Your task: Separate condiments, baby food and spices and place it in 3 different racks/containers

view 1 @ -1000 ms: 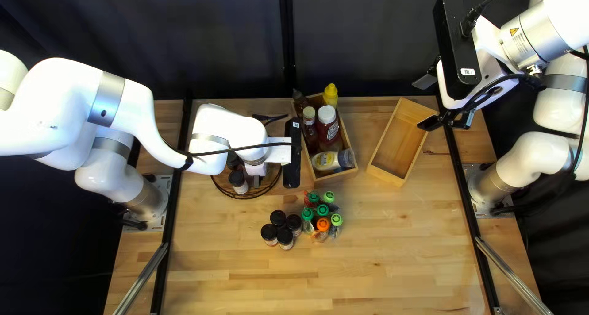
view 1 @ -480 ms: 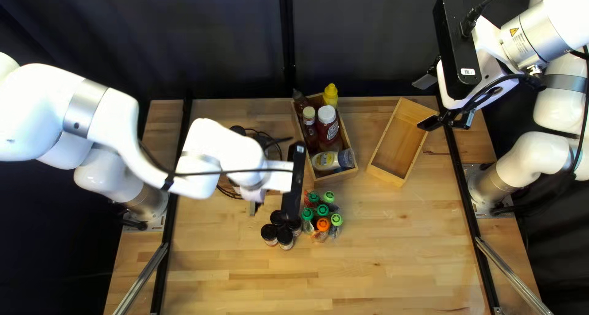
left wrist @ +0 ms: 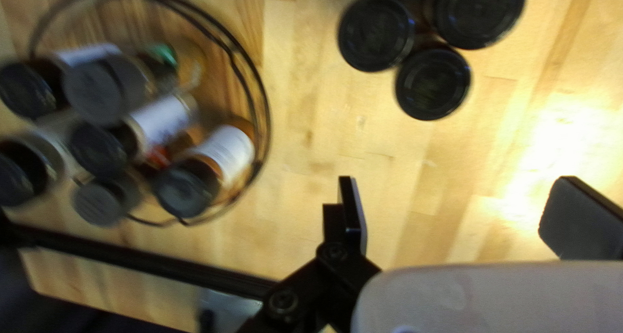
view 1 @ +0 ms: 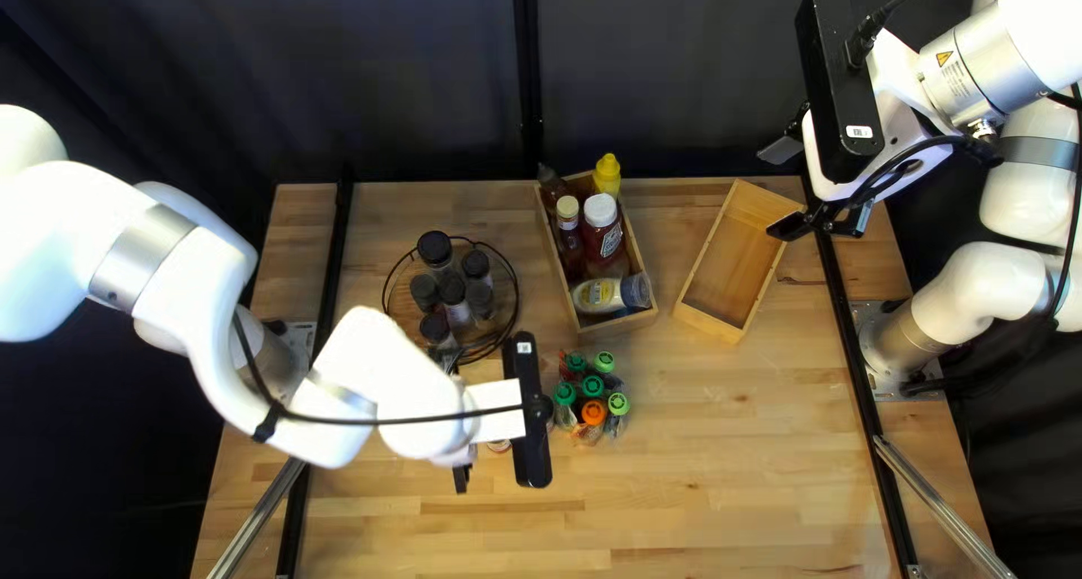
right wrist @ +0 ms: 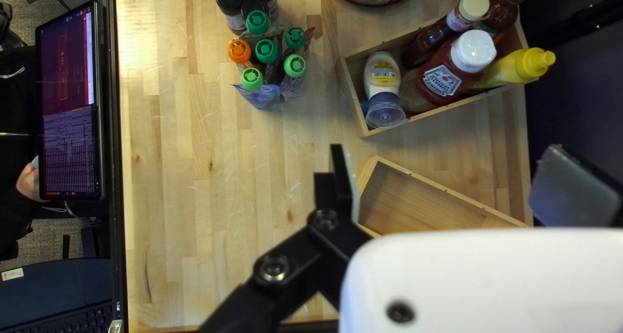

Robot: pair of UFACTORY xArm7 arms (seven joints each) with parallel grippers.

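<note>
My left gripper [view 1: 457,421] hangs low over the table, its arm hiding most of the loose black-capped jars; in the left wrist view the open gripper [left wrist: 454,206] holds nothing, with those jars [left wrist: 432,83] ahead of it. Several jars [view 1: 453,290] lean inside the round wire rack [view 1: 516,280]. Pouches [view 1: 593,387] with green and orange caps stand grouped beside the left wrist. Sauce bottles [view 1: 601,236] fill one wooden box [view 1: 618,325]; the other wooden box [view 1: 733,260] is empty. Above its right side is my right gripper [view 1: 780,190]; the gripper [right wrist: 444,171] is open and empty in its wrist view.
A black rail [left wrist: 143,258] runs to the left of the wire rack. Beyond the table's near edge the right wrist view has a screen [right wrist: 68,106] and a person's hand [right wrist: 27,181]. The dark curtain [view 1: 428,72] hangs behind the far edge.
My left arm has swung from over the wire rack toward the near edge, uncovering the rack and its jars and covering the loose black-capped jars. My right arm has stayed still.
</note>
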